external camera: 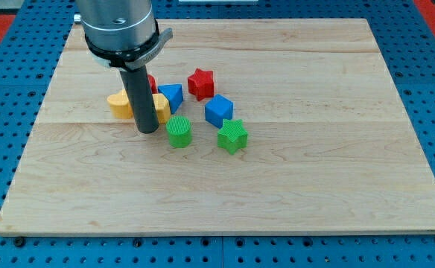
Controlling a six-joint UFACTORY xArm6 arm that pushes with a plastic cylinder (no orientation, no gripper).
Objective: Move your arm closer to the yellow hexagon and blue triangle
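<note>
My tip rests on the wooden board, just below the yellow hexagon, which the rod partly hides. The blue triangle sits right above and to the right of that hexagon, touching it. My tip is about one block width to the lower left of the blue triangle. A yellow heart-like block lies to the rod's left. A red block peeks out behind the rod, shape unclear.
A green cylinder-like block stands just right of my tip. A green star, a blue cube and a red star lie further right. The wooden board sits on a blue pegboard.
</note>
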